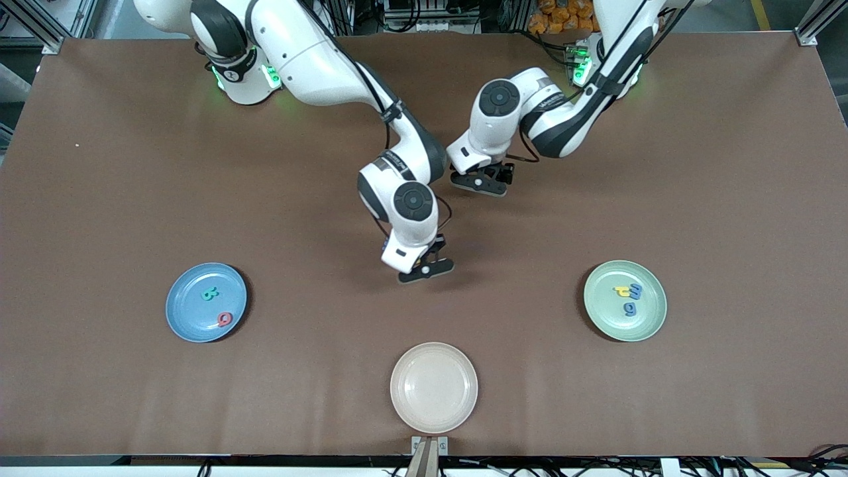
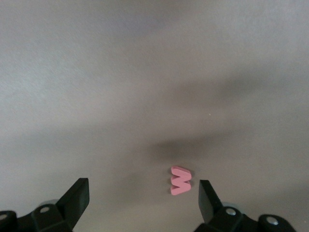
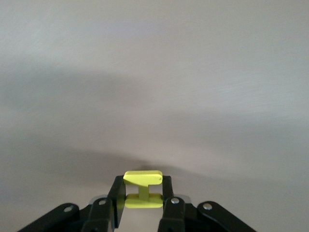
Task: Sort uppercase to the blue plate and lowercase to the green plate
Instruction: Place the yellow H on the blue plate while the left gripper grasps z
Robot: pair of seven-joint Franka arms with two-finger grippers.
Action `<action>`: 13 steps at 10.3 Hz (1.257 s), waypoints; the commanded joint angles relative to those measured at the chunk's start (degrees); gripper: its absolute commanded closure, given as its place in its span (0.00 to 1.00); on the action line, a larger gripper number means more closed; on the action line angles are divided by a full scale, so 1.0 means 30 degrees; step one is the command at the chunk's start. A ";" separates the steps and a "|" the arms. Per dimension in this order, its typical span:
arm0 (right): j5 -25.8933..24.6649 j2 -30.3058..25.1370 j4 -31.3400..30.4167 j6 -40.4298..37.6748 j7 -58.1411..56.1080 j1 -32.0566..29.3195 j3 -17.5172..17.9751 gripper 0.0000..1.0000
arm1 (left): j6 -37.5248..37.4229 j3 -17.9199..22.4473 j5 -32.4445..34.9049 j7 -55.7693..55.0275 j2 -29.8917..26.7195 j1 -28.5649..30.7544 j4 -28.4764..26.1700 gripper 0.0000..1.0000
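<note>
Two letters on blue plate (image 1: 189,318), three on green plate (image 1: 646,318).

A robotics lab: brown-covered table (image 1: 132,165), aluminium framing (image 1: 40,23), cabling, two bench-mounted white arms.

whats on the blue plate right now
On the blue plate lie two letters: a teal-green one and a red one nearer the front camera. Nothing covers the dish. The right gripper holds the yellow H elsewhere.

White arms (image 1: 318,59), black joints; green base lights; black jaws, silver screws.
</note>
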 commanded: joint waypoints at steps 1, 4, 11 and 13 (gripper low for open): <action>-0.0059 -0.1662 -0.0491 -0.2248 -0.2141 -0.1271 -0.1540 1.00 | 0.1054 -0.0078 0.0835 -0.2061 0.1072 -0.0661 0.0089 0.00; 0.0030 -0.2425 -0.0695 -0.4213 -0.7466 -0.4839 -0.2017 1.00 | 0.2199 -0.0078 0.2028 -0.3409 0.2447 -0.1192 0.0148 0.01; 0.0118 -0.3014 -0.2190 -0.4161 -1.7213 -1.0124 -0.1959 0.99 | 0.2407 0.0010 0.4877 -0.5320 0.3799 -0.1193 0.0206 0.13; 0.0468 -0.2984 -0.2190 -0.4248 -1.7212 -1.0183 -0.1930 0.00 | 0.2407 0.0039 0.5169 -0.5290 0.4004 -0.1192 0.0236 0.24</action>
